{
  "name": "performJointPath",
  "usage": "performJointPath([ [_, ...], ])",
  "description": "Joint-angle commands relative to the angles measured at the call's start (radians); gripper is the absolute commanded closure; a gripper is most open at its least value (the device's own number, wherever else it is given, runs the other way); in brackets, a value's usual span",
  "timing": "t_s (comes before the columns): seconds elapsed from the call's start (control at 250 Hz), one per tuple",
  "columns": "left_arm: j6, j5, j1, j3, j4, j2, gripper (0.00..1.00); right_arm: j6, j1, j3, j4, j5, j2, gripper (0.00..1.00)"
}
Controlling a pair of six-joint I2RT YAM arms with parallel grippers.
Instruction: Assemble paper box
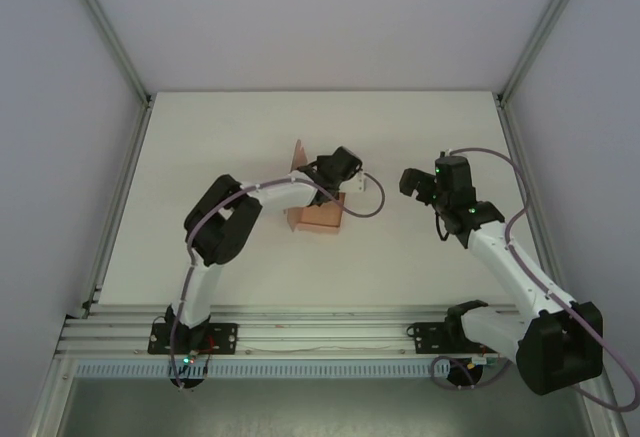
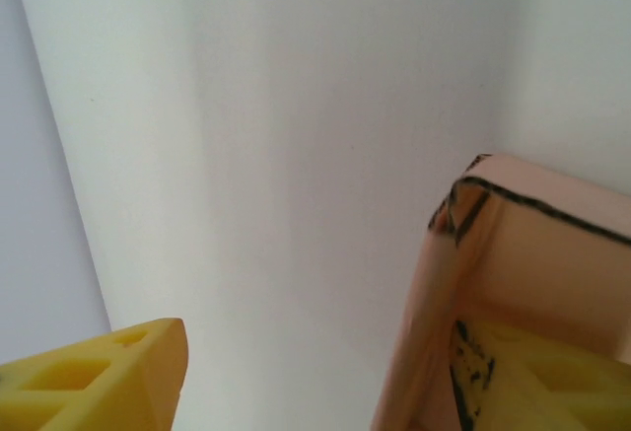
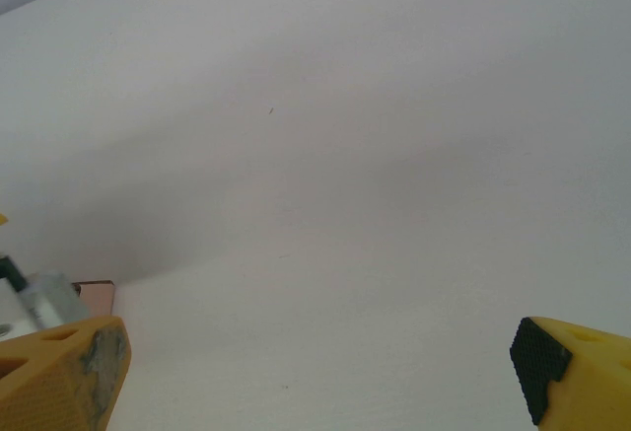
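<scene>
I'm looking into a booth with plain pale walls (image 1: pixel 60 77) and bare aluminium posts (image 1: pixel 105 27) at the far corners. The table (image 1: pixel 200 177) is matte white and smooth, with a ribbed metal rail (image 1: pixel 320 332) along its near edge. Both white arms are bent over it.

The paper box (image 1: pixel 315 217) sits near the table's middle, a little left. It is thin salmon-pink card, part folded, with one flap (image 1: pixel 297 157) standing upright on its far-left side. Dark lines edge its corner creases.

The left gripper (image 1: pixel 330 195) is at the box with its yellow fingers spread. One finger (image 2: pixel 537 372) is inside the card wall and the other (image 2: pixel 108 377) is clear of it.

The right gripper (image 1: pixel 412 182) hangs to the right, well apart from the box. Its jaws are wide and hold nothing.
</scene>
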State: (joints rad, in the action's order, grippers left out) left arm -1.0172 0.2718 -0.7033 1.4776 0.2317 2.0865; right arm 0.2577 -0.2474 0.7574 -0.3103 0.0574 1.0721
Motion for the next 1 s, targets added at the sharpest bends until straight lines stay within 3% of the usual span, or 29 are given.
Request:
performJointPath([
  [0.0,0.048,-0.076,-0.007,0.02,0.104,-0.107,0.27,-0.027,0.005,0.029,-0.044,0.011,-0.015,0.0],
  [0.036,0.058,-0.091,-0.007,0.022,0.115,-0.135,0.24,-0.033,0.005,0.032,-0.047,0.017,-0.015,0.0],
  [0.128,0.094,-0.135,-0.005,0.027,0.135,-0.211,0.0,-0.061,0.005,0.041,-0.048,0.045,-0.009,0.0],
  [0.244,0.22,-0.18,0.026,0.051,0.121,-0.297,0.0,-0.145,0.006,0.065,-0.033,0.135,0.027,0.0],
  [0.328,0.388,-0.224,0.088,0.059,0.078,-0.37,0.0,-0.265,0.002,0.092,0.01,0.285,0.076,0.03],
  [0.46,0.732,-0.203,0.204,-0.015,-0.048,-0.499,0.0,-0.53,-0.074,0.169,0.052,0.452,0.235,0.04],
  [0.64,1.17,-0.154,0.336,-0.221,-0.056,-0.657,0.0,-0.787,-0.206,0.487,-0.121,0.364,0.604,0.07],
  [0.795,1.263,-0.066,0.365,-0.413,-0.042,-0.79,0.0,-0.858,-0.23,0.794,-0.31,0.353,0.889,0.17],
  [0.995,1.314,-0.024,0.373,-0.558,-0.051,-0.921,0.0,-0.894,-0.264,0.933,-0.369,0.426,1.042,0.26],
])
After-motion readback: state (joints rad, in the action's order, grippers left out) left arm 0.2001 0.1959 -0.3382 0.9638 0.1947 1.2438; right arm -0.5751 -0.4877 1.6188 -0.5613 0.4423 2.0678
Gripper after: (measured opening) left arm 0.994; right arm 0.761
